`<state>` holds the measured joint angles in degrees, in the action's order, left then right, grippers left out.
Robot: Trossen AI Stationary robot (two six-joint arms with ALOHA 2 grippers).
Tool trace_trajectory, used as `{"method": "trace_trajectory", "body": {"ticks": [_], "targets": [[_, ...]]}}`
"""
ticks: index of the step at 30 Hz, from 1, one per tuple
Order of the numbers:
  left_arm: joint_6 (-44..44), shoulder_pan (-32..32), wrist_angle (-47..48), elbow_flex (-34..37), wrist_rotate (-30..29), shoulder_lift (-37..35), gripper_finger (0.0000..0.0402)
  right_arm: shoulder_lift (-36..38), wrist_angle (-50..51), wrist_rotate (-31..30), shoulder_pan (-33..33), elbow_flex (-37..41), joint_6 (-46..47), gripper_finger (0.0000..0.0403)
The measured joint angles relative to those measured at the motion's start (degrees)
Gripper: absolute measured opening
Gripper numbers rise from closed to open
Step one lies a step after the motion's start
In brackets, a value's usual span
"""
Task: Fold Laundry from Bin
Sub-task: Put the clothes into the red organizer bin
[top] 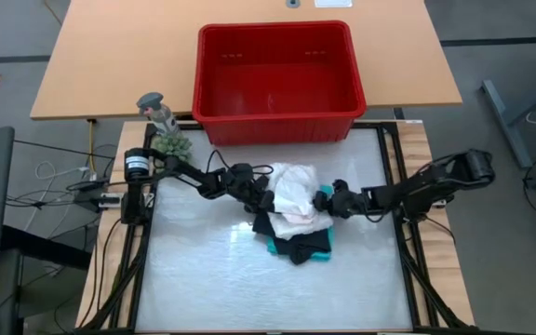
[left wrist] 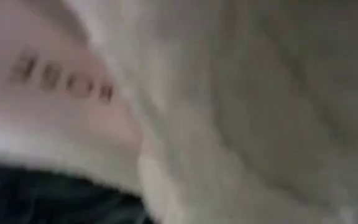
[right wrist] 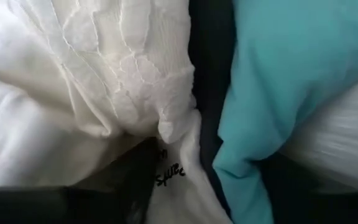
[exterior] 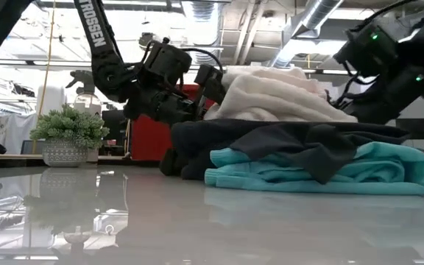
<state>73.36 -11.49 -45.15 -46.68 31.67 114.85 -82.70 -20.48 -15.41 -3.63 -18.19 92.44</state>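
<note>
The laundry lies in a pile at the table's middle: a white lacy top (top: 296, 191) uppermost, a black garment (exterior: 293, 140) under it, and a teal one (exterior: 322, 173) lowest, flat on the table. The red bin (top: 277, 127) stands behind the pile at the far edge. My left gripper (top: 264, 194) is open at the pile's left side, close against the white top (left wrist: 229, 112). My right gripper (top: 326, 198) is open at the pile's right side, with white and teal cloth between its fingers. My left gripper comes nearly level from the table's left at the white top's left side (exterior: 223, 92). Cloth fills its wrist view and hides the fingers, so I cannot tell whether they touch it. My right gripper reaches into the pile's right side, slanting down from the table's right. One finger (right wrist: 132, 186) lies against the white top's labelled edge (right wrist: 169, 168). A teal fold (right wrist: 247, 143) also lies in the gap. The pile rests on the table.
A small potted plant (top: 168, 144) and a spray bottle (top: 156, 107) stand at the table's far left corner, behind the left arm. A wooden table (top: 110, 56) carries the bin's far part. Bare tabletop (top: 268, 288) lies near the front edge.
</note>
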Motion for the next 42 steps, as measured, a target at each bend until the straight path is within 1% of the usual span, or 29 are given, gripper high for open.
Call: {"method": "trace_trajectory", "body": {"ticks": [2, 4, 6, 8, 9, 14, 15, 17, 22, 26, 37, 42], "targets": [[0.0, -0.3, -0.4, 0.0, 0.2, 0.1, 0.0344, -1.2, -2.0, 1.1, 0.7, 0.0, -0.8, 0.0262], [0.3, -0.5, -1.2, 0.0, 0.0, 0.3, 0.0309, -1.7, -2.7, 1.6, 1.0, 0.0, -0.8, 0.0227], [0.3, -0.4, -1.5, 0.0, -0.9, 0.3, 0.0267, -1.8, -2.6, 2.2, 1.2, -0.2, -0.6, 0.0176], [0.1, -0.4, -1.7, 0.0, -0.8, 0.3, 0.0219, -1.5, -2.5, 2.2, 1.2, -0.4, -1.2, 0.0115], [-0.1, -0.3, -1.8, 0.0, -0.9, 0.3, 0.0192, -1.4, -2.2, 2.1, 1.2, -0.6, -2.3, 0.0097], [-1.4, -0.1, -5.0, 0.1, -3.4, 0.5, 0.0052, -0.3, -1.0, 1.9, 2.3, -2.3, -6.8, 0.0096], [-1.5, -0.1, -6.4, 0.1, -4.1, 0.6, 0.0046, -0.1, -0.8, 1.9, 2.7, -2.7, -7.1, 0.0096], [-1.0, -0.3, -8.5, 0.1, -5.4, 0.7, 0.0046, 0.1, -0.5, 1.9, 3.2, -3.4, -8.4, 0.0096], [0.9, -0.7, -9.7, 0.1, -6.3, 0.7, 0.0046, 1.2, 0.2, 1.5, 4.6, -4.5, -10.0, 0.0096], [2.2, -1.0, -12.2, 0.1, -9.4, 0.4, 0.0046, 2.7, 0.4, 0.5, 5.9, -5.0, -10.9, 0.0096], [3.7, -2.0, -13.0, -0.1, -14.9, -2.8, 0.0046, 9.1, 1.7, 0.4, 10.3, -5.4, -15.2, 0.0096], [3.0, -2.0, -12.0, -0.2, -15.7, -2.8, 0.0046, 10.5, 4.2, 0.7, 11.5, -5.5, -16.2, 0.0096]]}}
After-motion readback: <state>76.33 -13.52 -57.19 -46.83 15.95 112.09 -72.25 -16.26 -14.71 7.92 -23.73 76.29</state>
